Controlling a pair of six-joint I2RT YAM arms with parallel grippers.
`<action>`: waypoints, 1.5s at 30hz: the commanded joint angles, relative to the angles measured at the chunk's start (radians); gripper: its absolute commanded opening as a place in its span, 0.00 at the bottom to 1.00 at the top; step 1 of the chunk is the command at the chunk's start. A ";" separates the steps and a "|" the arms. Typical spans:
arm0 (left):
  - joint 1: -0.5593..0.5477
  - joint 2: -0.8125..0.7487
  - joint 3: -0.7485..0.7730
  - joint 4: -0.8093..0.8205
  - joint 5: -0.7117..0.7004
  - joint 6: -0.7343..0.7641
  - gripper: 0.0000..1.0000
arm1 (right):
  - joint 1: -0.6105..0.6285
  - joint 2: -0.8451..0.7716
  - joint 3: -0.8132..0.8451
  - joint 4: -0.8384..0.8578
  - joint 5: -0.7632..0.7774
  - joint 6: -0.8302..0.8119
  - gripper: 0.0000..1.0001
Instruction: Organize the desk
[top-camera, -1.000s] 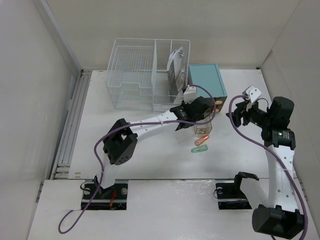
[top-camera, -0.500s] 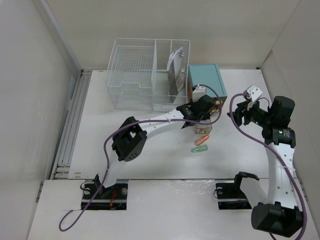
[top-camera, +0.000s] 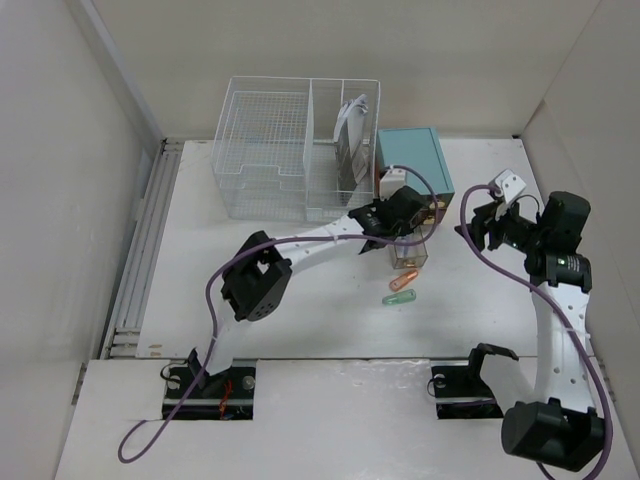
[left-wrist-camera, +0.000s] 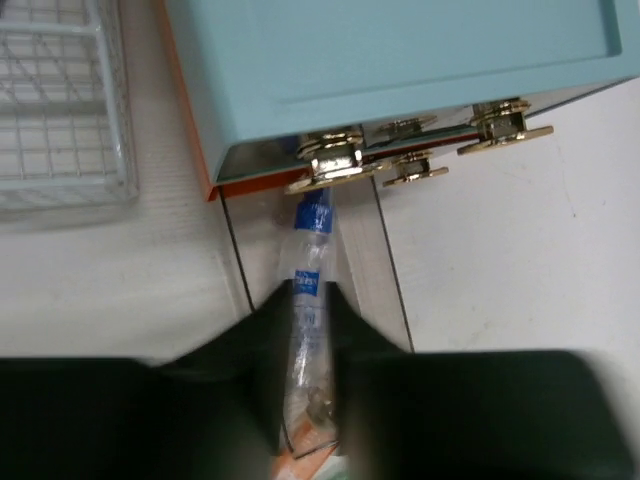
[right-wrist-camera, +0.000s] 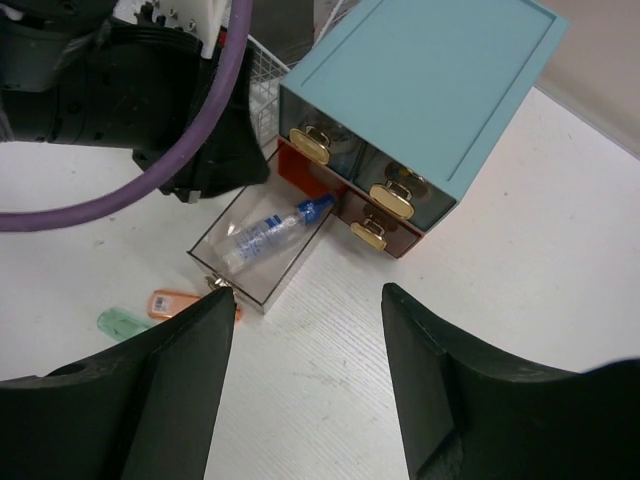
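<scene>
A matte white surface (top-camera: 300, 300) sets off a teal box (right-wrist-camera: 430, 90) with an orange-red base and gold handles (left-wrist-camera: 325, 165). Its drawer (right-wrist-camera: 228, 280) is clear. The tube (right-wrist-camera: 268, 230) is see-through too, with a blue cap and a blue-and-white label. Close by show an orange item (top-camera: 404, 283) and a pale green item (top-camera: 398, 298). The basket (top-camera: 265, 150) is white wire in a fine grid. A purple cable (right-wrist-camera: 50, 221) crosses the black left hand (left-wrist-camera: 312, 300) and black right hand (right-wrist-camera: 300, 298).
</scene>
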 joint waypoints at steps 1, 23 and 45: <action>-0.020 -0.133 -0.049 0.037 -0.060 0.021 0.04 | -0.010 -0.004 0.006 0.005 -0.030 -0.010 0.66; -0.117 -0.102 -0.395 0.318 0.326 0.067 0.00 | -0.060 0.223 0.012 0.103 -0.078 0.206 0.42; 0.080 0.006 -0.297 0.347 0.288 0.036 0.15 | -0.060 0.500 -0.140 0.527 0.002 0.717 0.56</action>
